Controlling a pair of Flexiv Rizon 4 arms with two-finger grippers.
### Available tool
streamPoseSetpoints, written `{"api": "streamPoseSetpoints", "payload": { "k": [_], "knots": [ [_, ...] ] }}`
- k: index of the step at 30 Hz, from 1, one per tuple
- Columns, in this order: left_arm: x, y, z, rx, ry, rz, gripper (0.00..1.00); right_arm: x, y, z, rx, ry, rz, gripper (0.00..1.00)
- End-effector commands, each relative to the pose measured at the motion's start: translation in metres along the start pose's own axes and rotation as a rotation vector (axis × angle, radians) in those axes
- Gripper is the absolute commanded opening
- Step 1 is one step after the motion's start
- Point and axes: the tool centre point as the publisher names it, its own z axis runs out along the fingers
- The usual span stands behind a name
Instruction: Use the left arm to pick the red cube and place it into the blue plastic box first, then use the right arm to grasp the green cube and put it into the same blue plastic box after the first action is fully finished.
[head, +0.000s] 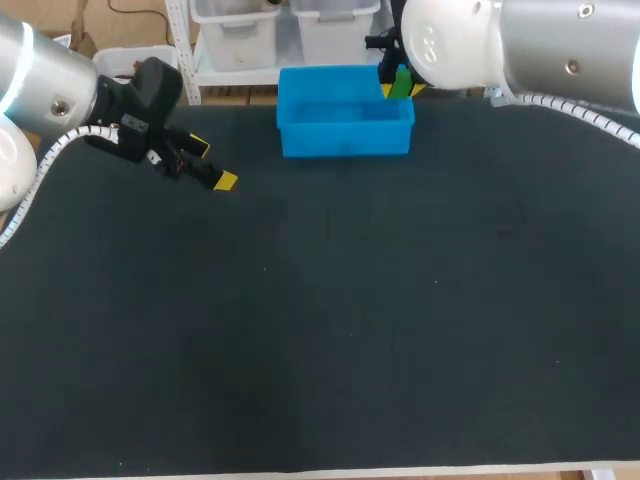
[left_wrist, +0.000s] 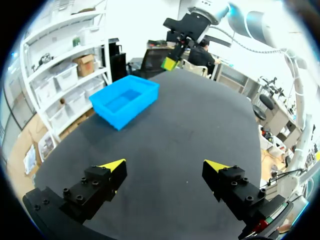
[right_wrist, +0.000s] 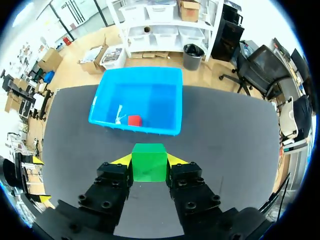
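Green cube (right_wrist: 149, 162) is pinched from two sides by the yellow-tipped fingers of the right gripper (right_wrist: 149, 159). It is held above the table (head: 320, 330), close to the rim of the blue plastic box (right_wrist: 135, 129) and not yet over its middle. In the head view it is seen by the box's far right corner. The red cube (right_wrist: 134, 120) is found inside the box, near the wall closest to that gripper, so the first half is judged finished. For the step in hand, the green cube should be brought over the open middle of the box, clear of the rim and of the red cube. It should then be lowered a little and only then released, so that a bounce off a wall is avoided. The left gripper (left_wrist: 165, 166) is held spread wide with nothing between its fingers, well apart from the box.
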Motion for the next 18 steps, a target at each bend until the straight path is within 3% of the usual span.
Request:
{"api": "streamPoseSetpoints", "payload": {
  "k": [1,18],
  "knots": [
    [0.002,0.001,0.000,0.003,-0.007,0.003,1.00,-0.017,0.000,-0.001,0.001,0.004,-0.014,0.00],
    [0.002,0.001,0.000,0.003,-0.007,0.003,1.00,-0.078,-0.001,0.002,-0.031,-0.039,-0.115,0.00]
  ]
}}
